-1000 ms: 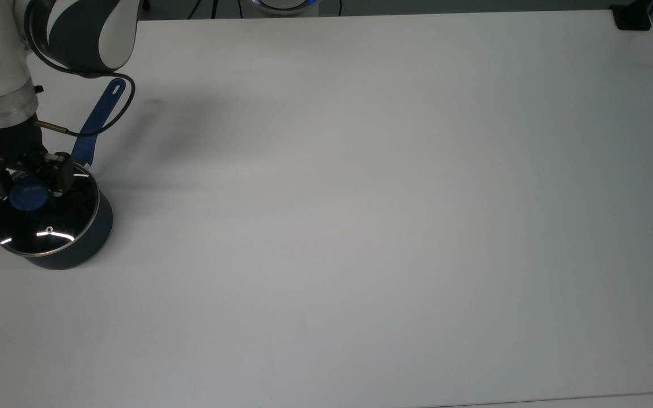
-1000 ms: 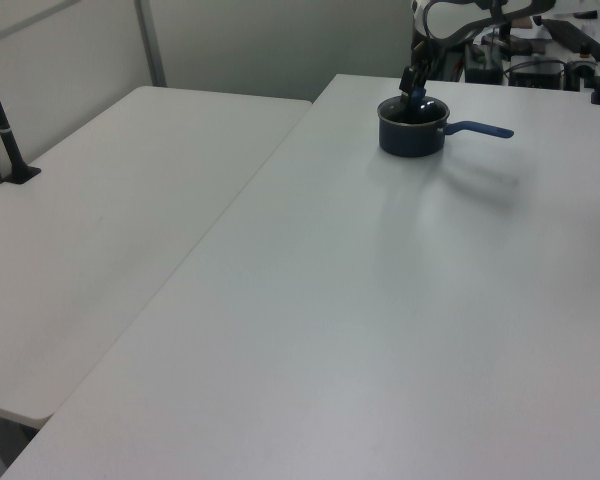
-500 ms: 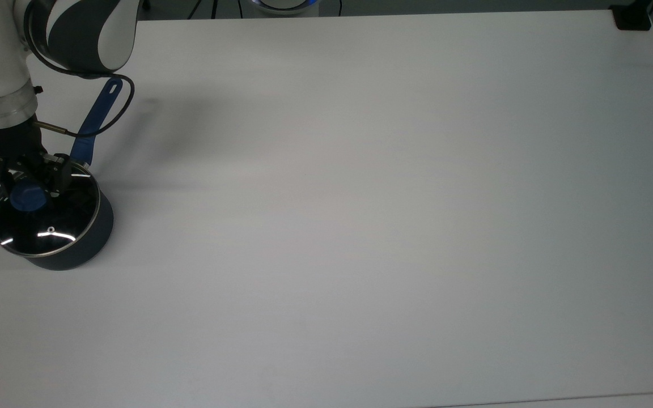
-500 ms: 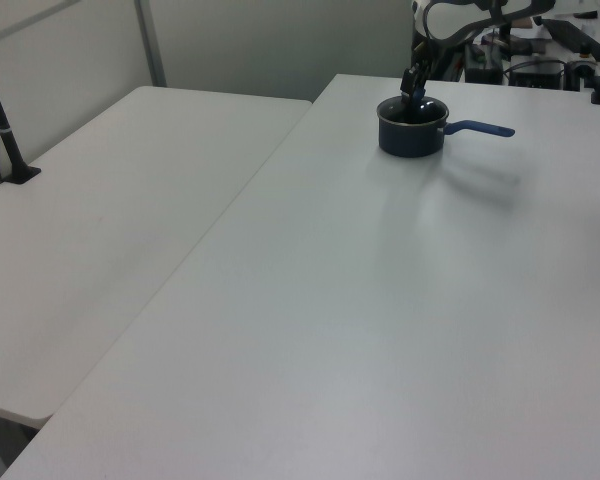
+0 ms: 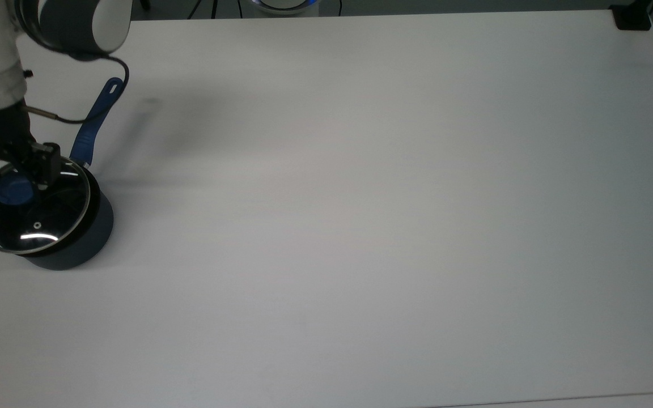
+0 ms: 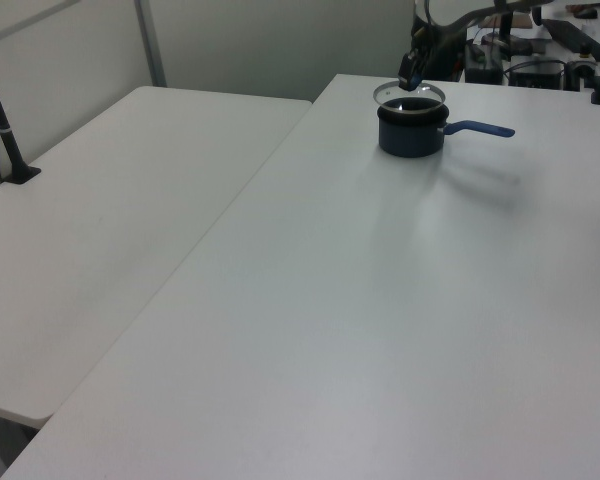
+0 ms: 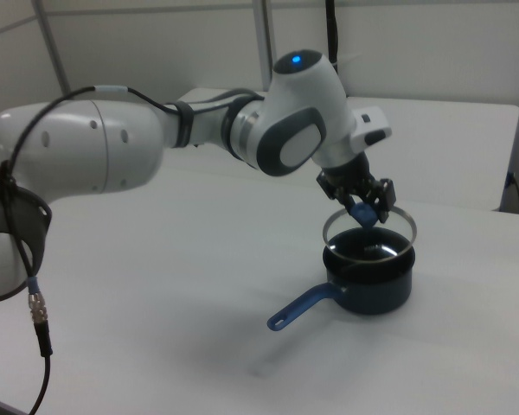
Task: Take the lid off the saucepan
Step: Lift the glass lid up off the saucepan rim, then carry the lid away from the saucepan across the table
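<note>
The saucepan (image 5: pixel 80 243), dark with a long blue handle (image 5: pixel 95 124), stands near the top view's left edge. Its clear glass lid (image 5: pixel 40 218) hangs level just above the pot, shifted a little toward the top view's left. My gripper (image 5: pixel 17 173) is shut on the lid's blue knob (image 5: pixel 12 190). In the right view the gripper (image 7: pixel 364 206) holds the knob (image 7: pixel 364 215), and the lid (image 7: pixel 387 232) floats clear of the saucepan (image 7: pixel 374 285), whose black inside shows. The left view has the lid (image 6: pixel 410 94) raised over the saucepan (image 6: pixel 412 136).
The white table (image 5: pixel 360 226) stretches wide to the top view's right of the pot. A black clamp (image 5: pixel 632 20) sits at its far right corner. A thin cable (image 5: pixel 77 118) loops from my wrist over the handle. A second table (image 6: pixel 120 210) adjoins in the left view.
The lid has come up off the saucepan with my gripper and shifted toward the top view's left. The saucepan has stayed in place.
</note>
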Available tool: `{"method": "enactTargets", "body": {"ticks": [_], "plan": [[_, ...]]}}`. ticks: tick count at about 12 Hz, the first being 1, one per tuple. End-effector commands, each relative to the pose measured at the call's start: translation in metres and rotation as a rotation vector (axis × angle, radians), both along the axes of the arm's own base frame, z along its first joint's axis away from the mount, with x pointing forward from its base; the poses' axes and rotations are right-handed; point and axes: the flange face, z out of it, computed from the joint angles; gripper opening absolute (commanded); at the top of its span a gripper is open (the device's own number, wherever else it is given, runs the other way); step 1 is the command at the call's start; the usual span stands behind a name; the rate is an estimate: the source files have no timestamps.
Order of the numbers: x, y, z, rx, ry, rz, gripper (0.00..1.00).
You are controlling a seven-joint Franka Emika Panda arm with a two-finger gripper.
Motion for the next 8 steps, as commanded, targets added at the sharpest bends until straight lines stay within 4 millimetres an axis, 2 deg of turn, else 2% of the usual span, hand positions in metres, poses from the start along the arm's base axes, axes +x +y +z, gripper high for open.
{"method": "enactTargets", "body": {"ticks": [1,3,4,5,8], "plan": [[-0.003,0.055,0.042,0.033,0.011,0.07,0.59],[-0.014,0.115,0.066,0.081,0.086,0.137,0.59],[-0.021,0.147,0.071,0.099,0.102,0.16,0.59],[-0.029,0.176,0.067,0.108,0.121,0.193,0.59],[-0.058,0.241,0.064,0.129,0.152,0.244,0.59]]}}
